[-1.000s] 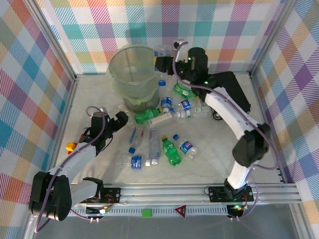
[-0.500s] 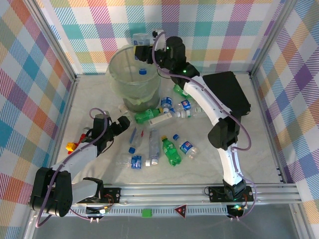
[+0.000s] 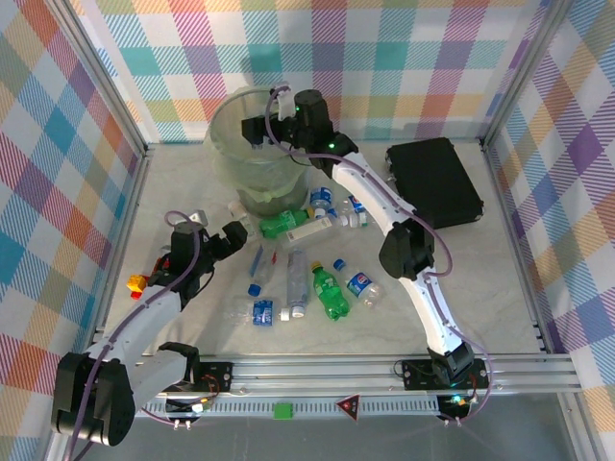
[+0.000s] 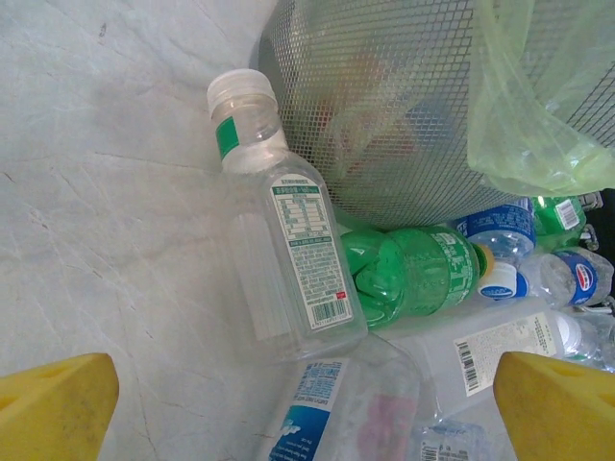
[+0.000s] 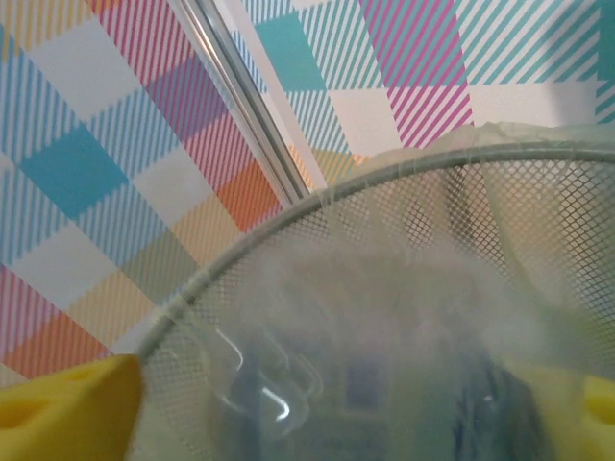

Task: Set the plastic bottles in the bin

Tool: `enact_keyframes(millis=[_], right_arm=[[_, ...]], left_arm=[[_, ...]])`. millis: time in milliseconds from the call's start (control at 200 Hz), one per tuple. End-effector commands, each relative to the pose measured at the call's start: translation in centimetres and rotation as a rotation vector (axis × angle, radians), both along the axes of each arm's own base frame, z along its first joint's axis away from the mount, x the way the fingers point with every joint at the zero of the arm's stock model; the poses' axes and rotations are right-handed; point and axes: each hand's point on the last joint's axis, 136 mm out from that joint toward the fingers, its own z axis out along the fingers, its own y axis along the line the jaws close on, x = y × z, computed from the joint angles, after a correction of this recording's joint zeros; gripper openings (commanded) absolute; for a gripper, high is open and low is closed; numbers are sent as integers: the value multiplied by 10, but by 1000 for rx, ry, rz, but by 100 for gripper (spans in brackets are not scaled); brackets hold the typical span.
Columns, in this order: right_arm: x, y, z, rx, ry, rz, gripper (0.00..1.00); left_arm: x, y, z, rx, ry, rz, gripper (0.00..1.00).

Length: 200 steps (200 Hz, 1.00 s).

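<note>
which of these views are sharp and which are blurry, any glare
Right wrist: a pale smear blurs the middle over the bin, though its rim and the plaid wall look fairly crisp. Left wrist: sharp, the print on the clear bottle resolves, while the yellow fingers in the corners are soft. Top external: even light, faint shadows, no strong glare.

Bright even light, faint shadows; right wrist view blurry inside bin; others sharp.
</note>
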Motion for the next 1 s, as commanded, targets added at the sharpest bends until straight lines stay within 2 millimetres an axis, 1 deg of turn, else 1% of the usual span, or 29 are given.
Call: enact_keyframes(millis=[0, 125, 245, 355, 390, 440, 460, 475, 485, 490, 530, 560, 690, 780, 785, 800, 805, 810, 835, 865, 880, 890, 930, 945, 970, 995], right_arm=[[-11, 0, 40, 22, -93, 15, 99], [-21, -8, 60, 6, -134, 14, 99], [-37, -18, 89, 1, -170, 24, 99], [-52, -28, 107, -10, -186, 31, 99], [-55, -31, 109, -18, -181, 27, 99], [-62, -39, 118, -21, -184, 16, 99], [-63, -41, 116, -28, -176, 11, 99], [-66, -45, 121, -27, -182, 6, 99], [-66, -45, 118, -35, -176, 4, 99], [-68, -46, 121, -33, -179, 4, 99], [-72, -52, 119, -47, -171, -2, 99], [-78, -56, 121, -52, -172, -4, 99], [-96, -78, 108, -109, -151, -32, 99], [-106, -96, 86, -156, -119, -74, 99], [-107, -98, 88, -154, -123, -78, 99], [-109, -101, 83, -164, -114, -88, 99], [-110, -102, 84, -163, -116, -91, 99], [-109, -102, 79, -168, -109, -92, 99], [-114, -109, 77, -172, -104, -107, 99], [-117, -116, 64, -192, -84, -124, 99], [-119, -119, 63, -194, -82, -134, 99], [-121, -121, 57, -202, -71, -137, 99], [-126, -131, 45, -217, -49, -165, 99], [-127, -136, 36, -227, -33, -178, 99], [-131, -141, 32, -232, -22, -192, 99], [-134, -148, 21, -248, 0, -213, 99]], left_arm=[[-4, 8, -3, 32, 4, 18, 100], [-1, 7, -2, 30, 5, 16, 100], [2, 4, -4, 20, 13, 7, 100], [6, 0, -5, -5, 16, -3, 100], [7, -2, -6, -14, 18, -6, 100], [9, -5, -6, -26, 19, -13, 100], [10, -6, -7, -31, 21, -15, 100], [11, -6, -8, -34, 23, -15, 100], [11, -7, -8, -36, 24, -17, 100], [11, -7, -8, -37, 25, -17, 100], [13, -8, -8, -42, 26, -23, 100], [13, -10, -9, -46, 29, -25, 100], [18, -17, -10, -43, 44, -47, 100], [24, -24, -12, -25, 65, -64, 100], [24, -24, -12, -24, 67, -66, 100], [25, -26, -12, -21, 70, -68, 100], [25, -26, -13, -20, 72, -68, 100], [26, -26, -13, -18, 72, -69, 100], [28, -28, -13, -12, 76, -73, 100], [30, -31, -16, -7, 87, -75, 100], [31, -32, -18, -4, 95, -74, 100], [32, -32, -18, -3, 99, -71, 100], [37, -35, -21, 0, 116, -68, 100], [38, -35, -22, 1, 122, -67, 100], [42, -38, -25, 2, 133, -67, 100], [45, -39, -27, 3, 144, -67, 100]])
